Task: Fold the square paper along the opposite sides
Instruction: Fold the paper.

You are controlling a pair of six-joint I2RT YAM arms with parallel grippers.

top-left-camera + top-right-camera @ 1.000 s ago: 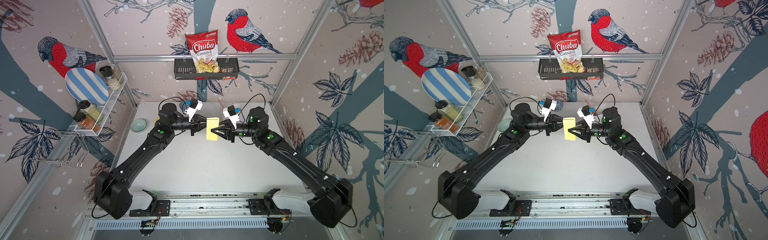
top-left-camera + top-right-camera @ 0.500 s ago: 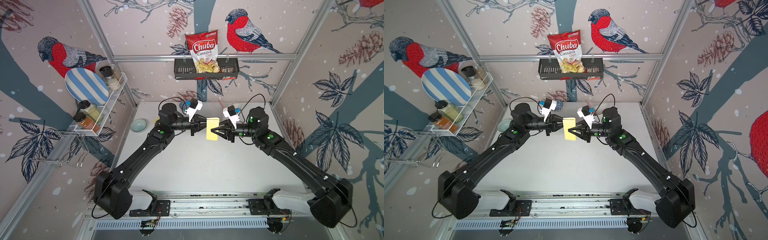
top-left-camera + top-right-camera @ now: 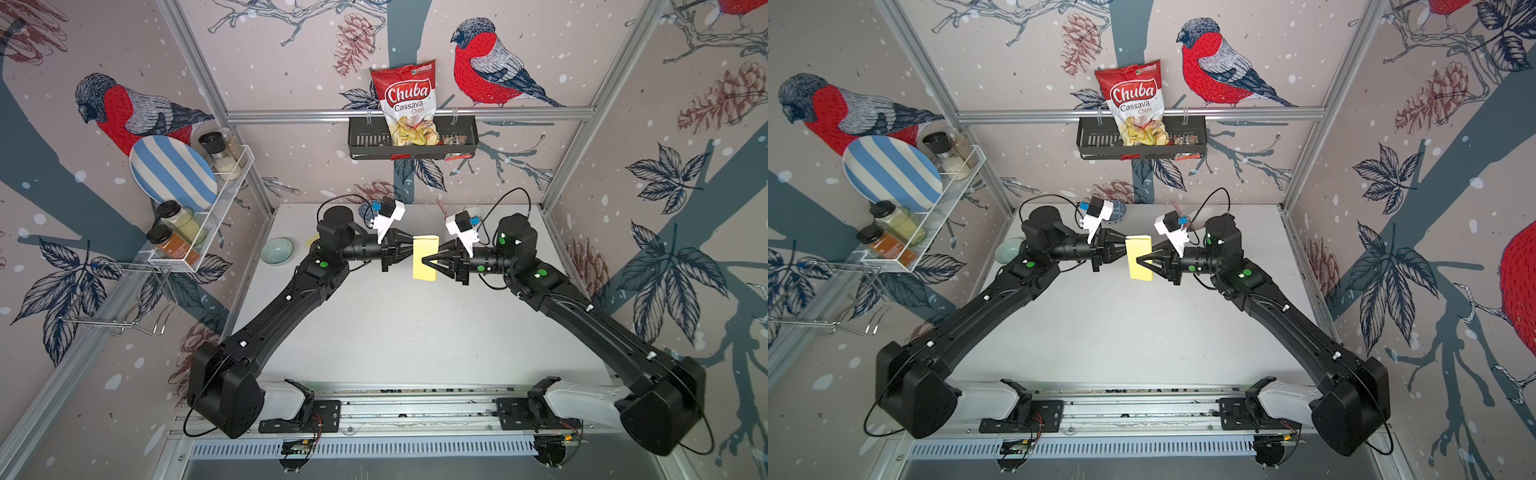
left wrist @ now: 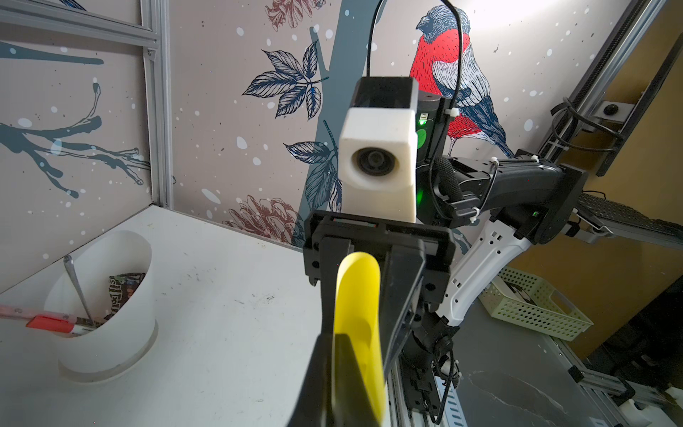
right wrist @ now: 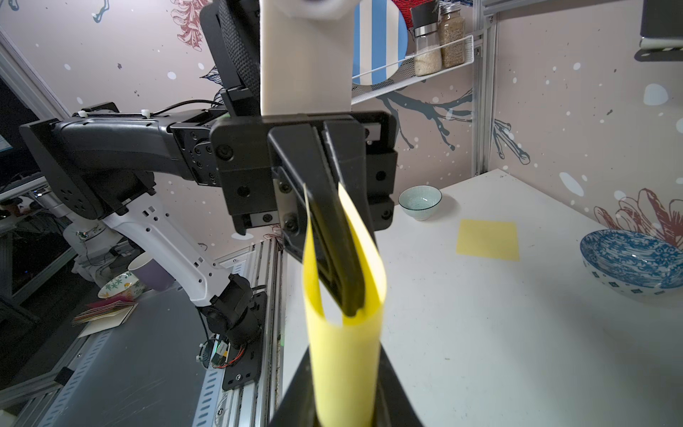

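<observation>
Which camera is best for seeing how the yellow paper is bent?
The right wrist view: the yellow paper fills it, curved into an open loop, not creased. The left wrist view shows it edge-on. Both top views show only a small yellow rectangle.

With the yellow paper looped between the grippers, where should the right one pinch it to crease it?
Judging from both wrist views, across the rounded bend of the yellow paper, coming in opposite the left gripper. That gripper clamps the two free edges together, so only the bend is uncreased, and the right gripper jaws already straddle it.
</observation>
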